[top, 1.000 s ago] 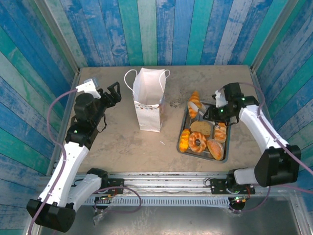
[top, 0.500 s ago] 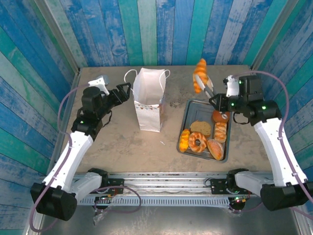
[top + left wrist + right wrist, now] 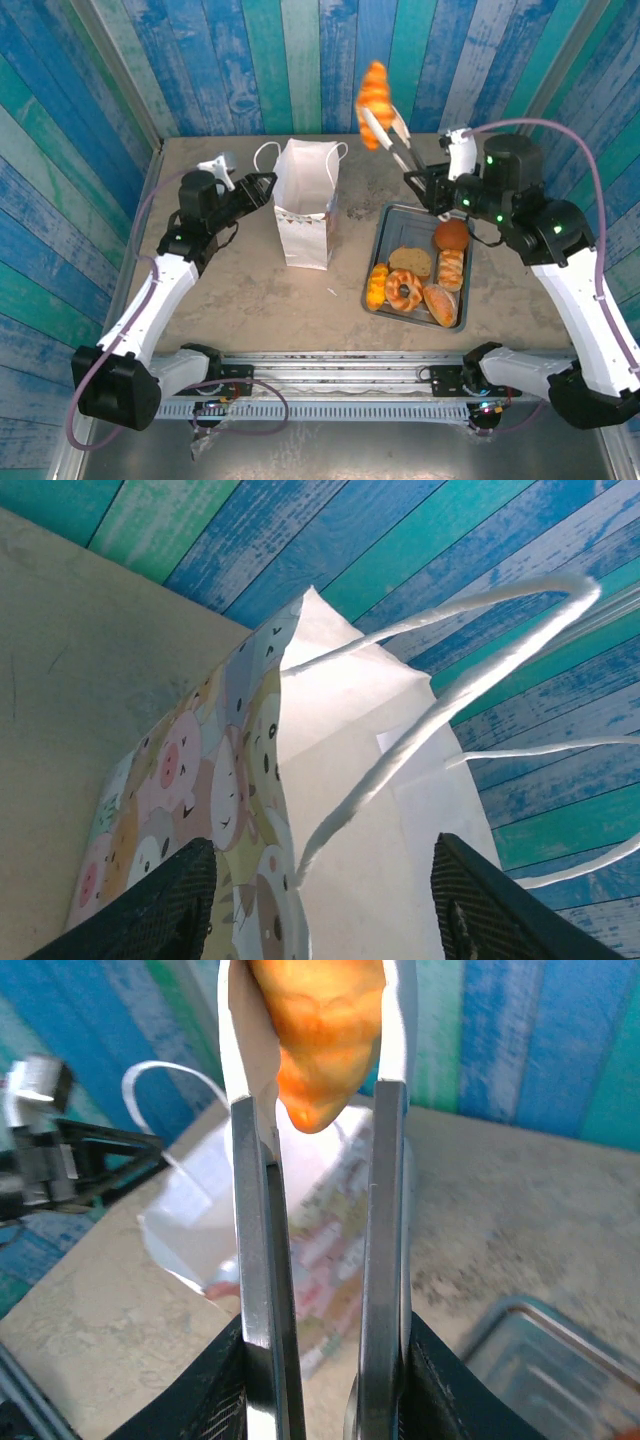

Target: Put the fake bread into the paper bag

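Note:
The white paper bag (image 3: 305, 215) stands open at mid table. My left gripper (image 3: 262, 187) is at its upper left rim. In the left wrist view its jaws stand apart, open (image 3: 325, 920), on either side of the bag's wall (image 3: 340, 810) and a cord handle (image 3: 440, 705). My right gripper (image 3: 428, 185) is shut on metal tongs (image 3: 395, 140), which pinch an orange croissant (image 3: 374, 90) high in the air, right of the bag's mouth. The right wrist view has the croissant (image 3: 318, 1030) between the tong arms (image 3: 255, 1260), above the bag (image 3: 230, 1220). Several more pieces of fake bread, among them a bun (image 3: 452, 235) and a doughnut (image 3: 404, 290), lie in the tray.
The grey metal tray (image 3: 405, 215) sits right of the bag, under my right arm. Blue and green plank walls close in the table at the back and both sides. Bare tabletop lies in front of the bag and to its left.
My right arm lifted the tongs and croissant off the tray, up and left toward the bag. My left gripper moved in to the bag's rim, and its jaws narrowed.

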Motion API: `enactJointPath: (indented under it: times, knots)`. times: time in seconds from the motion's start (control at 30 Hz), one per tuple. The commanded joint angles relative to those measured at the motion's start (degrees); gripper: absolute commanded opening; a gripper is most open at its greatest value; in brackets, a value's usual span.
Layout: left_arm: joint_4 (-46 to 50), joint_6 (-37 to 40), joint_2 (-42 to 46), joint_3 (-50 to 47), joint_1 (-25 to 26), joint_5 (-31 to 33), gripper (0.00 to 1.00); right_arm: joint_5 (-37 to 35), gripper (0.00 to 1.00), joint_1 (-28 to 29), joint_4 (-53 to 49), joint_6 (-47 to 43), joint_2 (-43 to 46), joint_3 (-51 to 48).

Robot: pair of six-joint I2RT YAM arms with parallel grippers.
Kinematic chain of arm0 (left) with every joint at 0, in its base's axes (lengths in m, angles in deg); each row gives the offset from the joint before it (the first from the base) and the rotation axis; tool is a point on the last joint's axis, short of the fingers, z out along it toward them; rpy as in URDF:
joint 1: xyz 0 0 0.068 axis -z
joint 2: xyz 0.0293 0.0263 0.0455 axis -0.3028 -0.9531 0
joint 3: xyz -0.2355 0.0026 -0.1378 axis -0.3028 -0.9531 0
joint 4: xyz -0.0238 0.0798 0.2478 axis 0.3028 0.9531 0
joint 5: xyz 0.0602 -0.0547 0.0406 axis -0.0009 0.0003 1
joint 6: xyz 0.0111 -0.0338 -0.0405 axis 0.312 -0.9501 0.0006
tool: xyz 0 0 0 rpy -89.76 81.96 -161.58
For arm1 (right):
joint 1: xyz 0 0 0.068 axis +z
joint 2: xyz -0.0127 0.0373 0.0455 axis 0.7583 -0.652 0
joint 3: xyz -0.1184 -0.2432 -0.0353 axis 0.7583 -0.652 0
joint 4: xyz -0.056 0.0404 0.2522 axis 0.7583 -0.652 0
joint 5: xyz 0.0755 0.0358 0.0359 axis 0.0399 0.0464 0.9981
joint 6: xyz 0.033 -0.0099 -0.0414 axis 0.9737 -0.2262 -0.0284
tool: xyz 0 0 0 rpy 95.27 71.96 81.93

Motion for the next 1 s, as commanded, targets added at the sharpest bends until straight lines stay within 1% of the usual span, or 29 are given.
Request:
enactJointPath:
  times: [0.0, 0.07, 0.17, 0.3, 0.47, 0.67, 0.83, 0.97]
  knots:
    - [-2.8, -1.2, -1.0, -0.8, 0.2, -0.7, 0.57, -4.6, 0.36, 6.4, 4.1, -3.0, -2.7, 3.4]
    - [-2.7, -1.3, -1.2, -0.8, 0.2, -0.7, 0.55, -7.2, 0.36, 10.4, 4.4, -4.3, -4.9, 5.1]
    - [-2.5, -1.1, -1.6, -1.0, 0.3, -0.8, 0.53, -10.5, 0.36, 14.6, 4.2, -5.6, -8.6, 7.2]
    - [-2.4, -1.1, -2.1, -1.4, 0.4, -1.1, 0.51, -12.4, 0.36, 17.3, 2.8, -6.3, -13.5, 9.9]
    - [-2.2, -0.8, -2.1, -1.8, 0.4, -0.8, 0.49, -15.1, 0.36, 18.3, -0.2, -6.7, -17.5, 11.3]
    - [-1.9, 0.0, -3.3, -1.1, 0.4, -1.7, 0.49, -16.1, 0.36, 18.6, -3.4, -7.1, -20.0, 10.9]
    - [-1.3, 1.2, -4.3, -0.2, 0.4, -2.6, 0.53, -17.5, 0.36, 18.6, -5.2, -7.1, -20.4, 10.1]
    - [-0.8, 2.3, -4.7, 0.5, 0.4, -2.9, 0.52, -18.2, 0.36, 18.6, -6.6, -7.2, -20.6, 9.6]
